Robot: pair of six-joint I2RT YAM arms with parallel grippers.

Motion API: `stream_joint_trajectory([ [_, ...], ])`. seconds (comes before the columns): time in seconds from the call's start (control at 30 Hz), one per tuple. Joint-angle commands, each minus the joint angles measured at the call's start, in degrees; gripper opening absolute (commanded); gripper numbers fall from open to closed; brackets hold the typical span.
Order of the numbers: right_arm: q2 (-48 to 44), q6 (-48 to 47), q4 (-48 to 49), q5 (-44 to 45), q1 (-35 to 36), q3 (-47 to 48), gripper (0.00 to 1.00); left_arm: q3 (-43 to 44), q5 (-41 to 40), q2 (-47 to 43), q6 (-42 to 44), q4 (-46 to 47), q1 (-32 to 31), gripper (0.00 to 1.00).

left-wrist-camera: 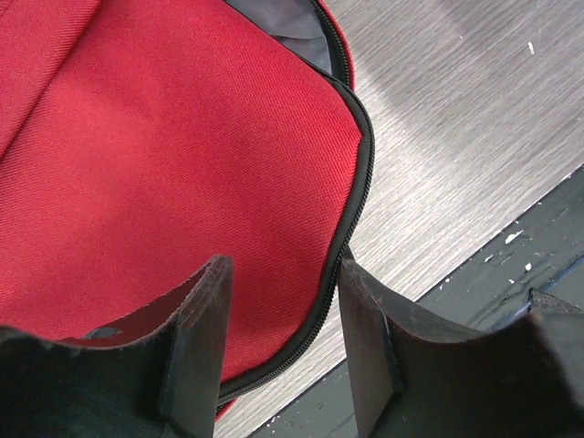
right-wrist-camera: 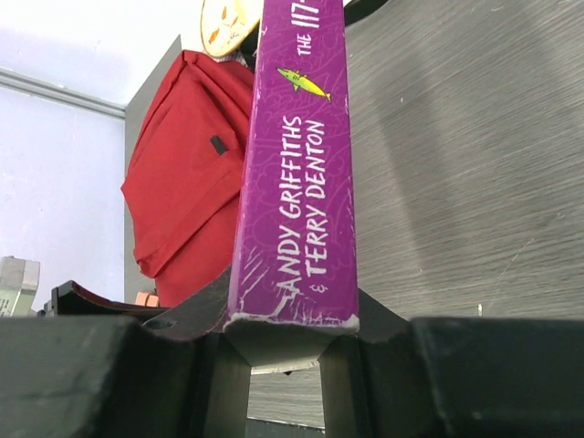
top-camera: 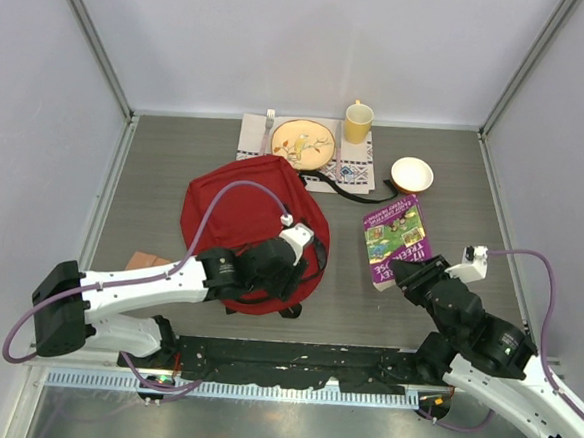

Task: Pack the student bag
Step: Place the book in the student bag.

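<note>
The student bag (top-camera: 247, 211) lay mid-table, with a plate (top-camera: 302, 143) and a mug (top-camera: 358, 123) at its 12 o'clock and a bowl (top-camera: 411, 174) at 2. The left gripper's (left-wrist-camera: 283, 274) fingers straddled its zipper edge, spread apart. The right gripper (right-wrist-camera: 285, 338) pinched a purple book (top-camera: 396, 236) at 3 o'clock.

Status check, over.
Left claw open, straddling zipper edge of student bag. Right claw shut on purple book. Left arm lies over bag.
</note>
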Motion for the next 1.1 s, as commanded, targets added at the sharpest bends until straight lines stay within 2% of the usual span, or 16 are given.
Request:
stream_joint_trajectory([
  [0.0, 0.00, 1.72, 5.51, 0.18, 0.06, 0.12, 0.01, 2.01, -3.53, -0.36, 0.29, -0.23, -0.36, 0.51],
  [0.2, -1.31, 2.42, 5.43, -0.52, 0.06, -1.02, 0.01, 1.57, -2.65, -0.01, 0.29, 0.65, -0.36, 0.52],
  [0.3, -1.67, 2.42, 5.43, -1.05, 0.06, -1.46, 0.01, 1.13, -3.44, 0.52, 0.03, 1.17, -0.27, 0.46],
  [0.4, -2.02, 2.07, 5.34, -1.67, 0.15, -1.37, 0.01, 0.87, -3.01, 1.83, 0.02, 1.96, -0.36, 0.34],
  [0.43, -2.19, 2.16, 5.08, -2.02, -0.02, -1.29, 0.01, 0.95, -3.18, 2.10, 0.02, 2.14, -0.27, 0.23],
  [0.5, -2.63, 2.16, 4.81, -2.54, 0.06, -1.20, 0.01, 1.74, -4.40, 3.15, -0.85, 1.35, -0.27, 0.11],
  [0.53, -2.89, 1.99, 4.64, -2.98, 0.06, -1.20, 0.01, 2.09, -4.76, 3.16, -0.85, 1.09, -0.27, 0.01],
  [0.8, -3.51, -1.97, 7.97, -9.66, -0.02, -1.90, 0.01, 6.40, -14.24, -3.07, -2.08, -1.81, -0.18, 0.00],
  [0.93, -1.85, -3.55, 13.58, -15.10, 0.06, -3.30, 0.01, 9.38, -19.69, -8.52, -2.17, -2.52, 0.08, 0.00],
  [1.07, 0.96, -3.65, 20.44, -21.43, 0.15, -5.06, 0.01, 14.04, -23.03, -9.67, -3.23, -5.76, 0.88, 0.00],
])
